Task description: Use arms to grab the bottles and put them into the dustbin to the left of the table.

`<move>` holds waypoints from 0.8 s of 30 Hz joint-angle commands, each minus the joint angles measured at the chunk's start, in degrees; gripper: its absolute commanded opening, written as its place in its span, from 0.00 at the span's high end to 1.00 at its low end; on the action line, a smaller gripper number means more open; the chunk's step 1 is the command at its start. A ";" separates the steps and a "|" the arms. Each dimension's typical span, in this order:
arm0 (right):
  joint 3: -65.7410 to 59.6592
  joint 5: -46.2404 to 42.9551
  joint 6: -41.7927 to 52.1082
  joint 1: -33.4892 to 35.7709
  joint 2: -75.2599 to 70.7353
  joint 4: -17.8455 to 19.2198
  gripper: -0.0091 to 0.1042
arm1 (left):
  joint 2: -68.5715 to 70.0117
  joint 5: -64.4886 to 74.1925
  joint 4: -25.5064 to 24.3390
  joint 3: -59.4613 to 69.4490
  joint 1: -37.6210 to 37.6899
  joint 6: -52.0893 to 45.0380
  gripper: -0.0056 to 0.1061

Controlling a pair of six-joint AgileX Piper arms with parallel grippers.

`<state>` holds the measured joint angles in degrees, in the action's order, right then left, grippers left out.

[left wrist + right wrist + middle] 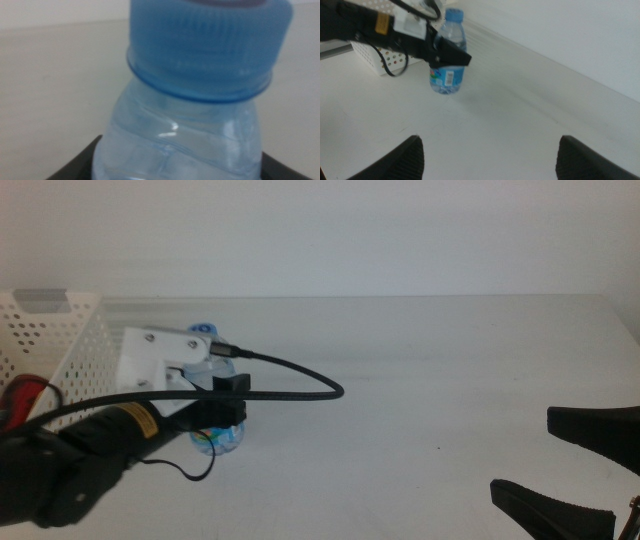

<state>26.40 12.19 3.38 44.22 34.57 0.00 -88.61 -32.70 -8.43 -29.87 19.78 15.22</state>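
The left hand was clamped around the upright water bottle beside the dustbin for transfer, while the right hand waited, spread apart.

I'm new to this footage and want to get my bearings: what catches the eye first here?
The left gripper has its dark jaws around the small blue-capped water bottle, which is held upright just above the table near the dustbin. Something red shows at the dustbin's near side, at the middle view's left edge. The right gripper waits open, low on the right, away from the bottle.
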 commanded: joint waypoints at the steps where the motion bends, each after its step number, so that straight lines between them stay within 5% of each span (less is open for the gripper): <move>1: 1.64 -4.20 0.32 0.11 0.04 0.32 0.20 | 7.33 -0.37 -0.30 -2.11 0.07 1.04 0.78; 11: 1.64 -4.20 0.32 0.11 0.04 0.32 0.20 | 16.32 40.67 -1.32 -16.97 0.07 1.24 0.79; 24: 1.64 -4.20 0.32 0.11 0.04 0.32 0.20 | 11.40 73.38 -0.50 -39.01 -3.92 -5.90 0.79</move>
<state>26.40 12.19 3.38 44.22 34.57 0.00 -78.58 40.97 -8.78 -64.55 17.02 10.44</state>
